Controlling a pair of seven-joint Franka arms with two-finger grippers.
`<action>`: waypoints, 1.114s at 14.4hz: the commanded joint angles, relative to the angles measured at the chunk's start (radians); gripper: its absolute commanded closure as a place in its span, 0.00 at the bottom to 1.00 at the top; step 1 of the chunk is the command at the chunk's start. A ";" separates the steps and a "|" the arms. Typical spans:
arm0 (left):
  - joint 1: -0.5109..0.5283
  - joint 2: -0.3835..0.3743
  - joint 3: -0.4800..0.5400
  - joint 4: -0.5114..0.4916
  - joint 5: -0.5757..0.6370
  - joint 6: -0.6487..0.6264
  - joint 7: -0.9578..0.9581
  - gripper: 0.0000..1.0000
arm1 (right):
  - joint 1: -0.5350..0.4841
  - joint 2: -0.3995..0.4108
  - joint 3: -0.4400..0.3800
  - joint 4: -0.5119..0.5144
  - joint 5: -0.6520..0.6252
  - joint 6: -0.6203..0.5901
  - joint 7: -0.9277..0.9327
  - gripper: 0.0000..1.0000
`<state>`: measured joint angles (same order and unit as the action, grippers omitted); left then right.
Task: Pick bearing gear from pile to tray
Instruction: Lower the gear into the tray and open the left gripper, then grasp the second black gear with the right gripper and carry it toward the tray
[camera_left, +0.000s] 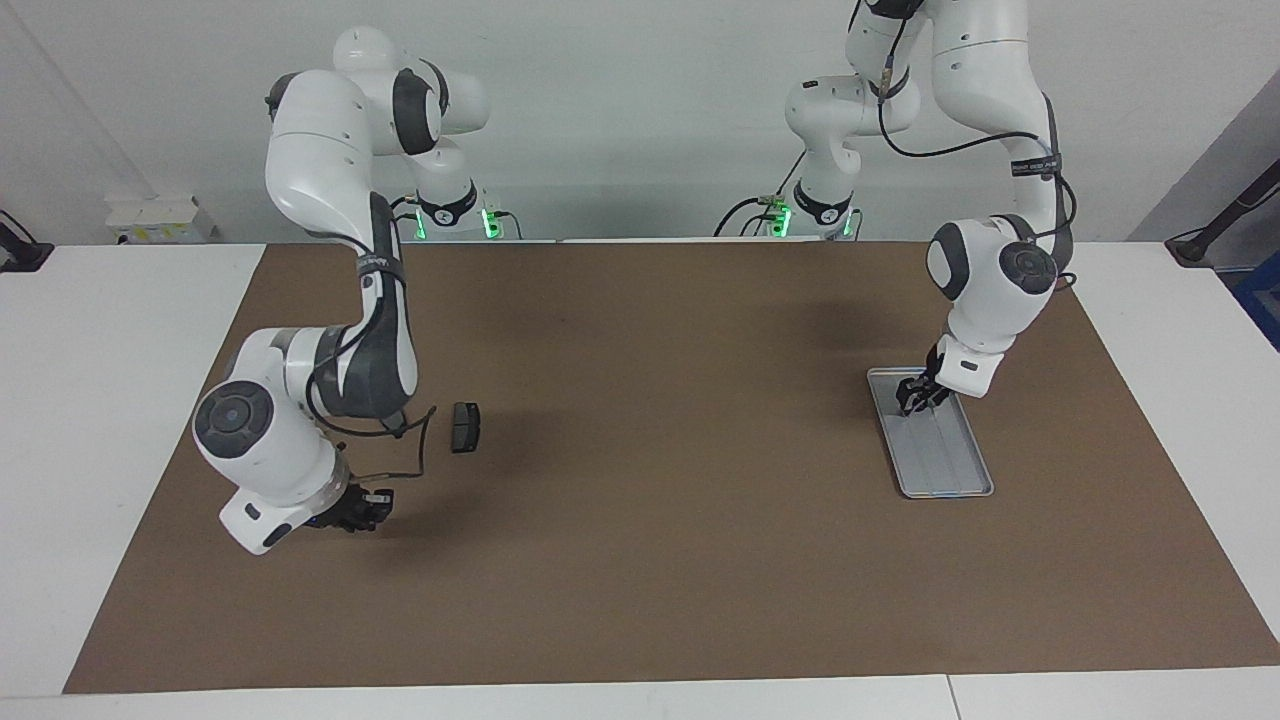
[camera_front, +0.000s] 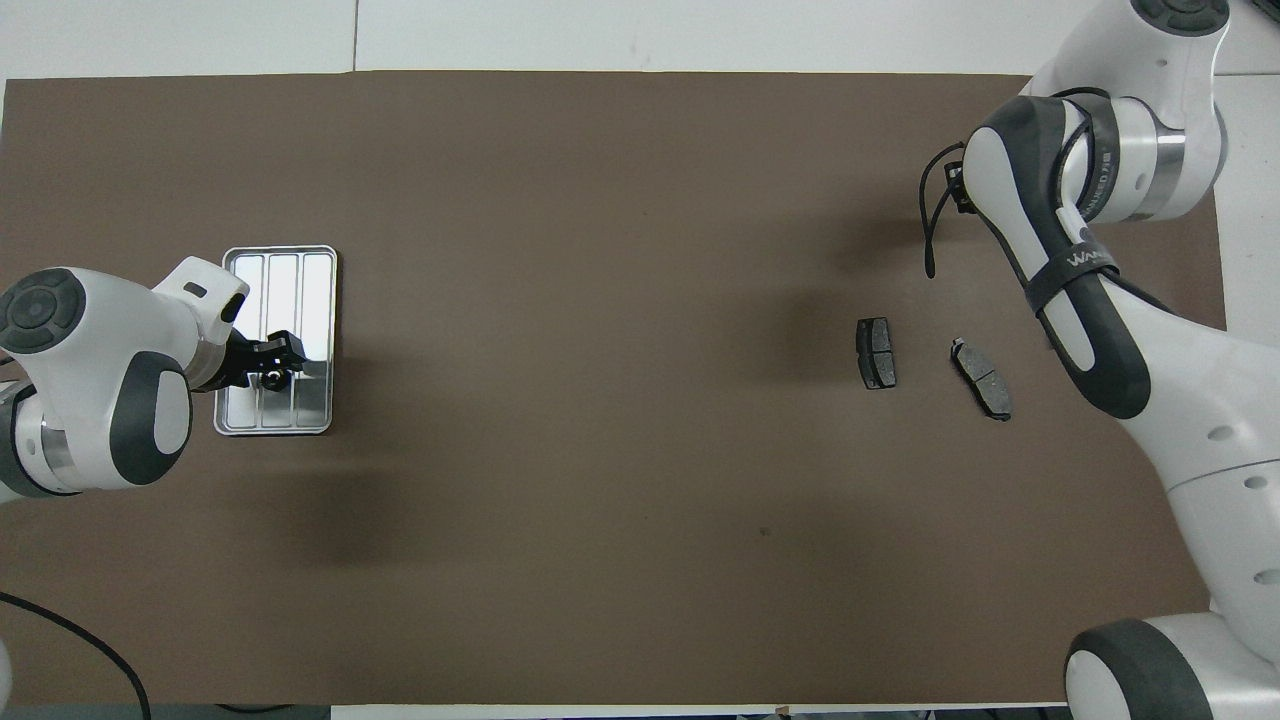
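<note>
If the ring rolls: the small black ring (camera_front: 272, 379) seems to lie loose on the tray (camera_front: 280, 258), at its end nearer the robots, and a brush from a finger as you lift could flick it over the low rim.
Left gripper (camera_left: 918, 392): it hangs low over that same end of the tray with its jaws apart, gripping nothing; the wrist tilts down from the left arm's end of the counter.
Right gripper (camera_left: 365, 510): its jaws are closed just above the brown mat; you cannot tell whether they pinch a small part, and a weak pinch could drop it.
Brake pads (camera_front: 876, 352) (camera_front: 981, 378): they lie near the right forearm, so a low swing could nudge them.
</note>
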<state>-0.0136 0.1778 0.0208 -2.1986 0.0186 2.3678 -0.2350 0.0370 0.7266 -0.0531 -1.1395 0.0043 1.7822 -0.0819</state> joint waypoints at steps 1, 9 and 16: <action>0.015 -0.027 -0.013 0.002 -0.009 0.011 0.011 0.04 | 0.000 -0.094 0.012 -0.020 -0.004 -0.091 -0.021 1.00; -0.014 -0.032 -0.022 0.125 -0.025 -0.065 -0.001 0.00 | 0.171 -0.252 0.012 -0.017 0.010 -0.250 0.253 1.00; -0.062 -0.038 -0.022 0.140 -0.049 -0.107 -0.013 0.00 | 0.352 -0.309 0.010 -0.003 0.072 -0.280 0.623 1.00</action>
<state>-0.0634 0.1581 -0.0127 -2.0551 -0.0201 2.2885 -0.2414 0.3480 0.4265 -0.0415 -1.1370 0.0544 1.5007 0.4358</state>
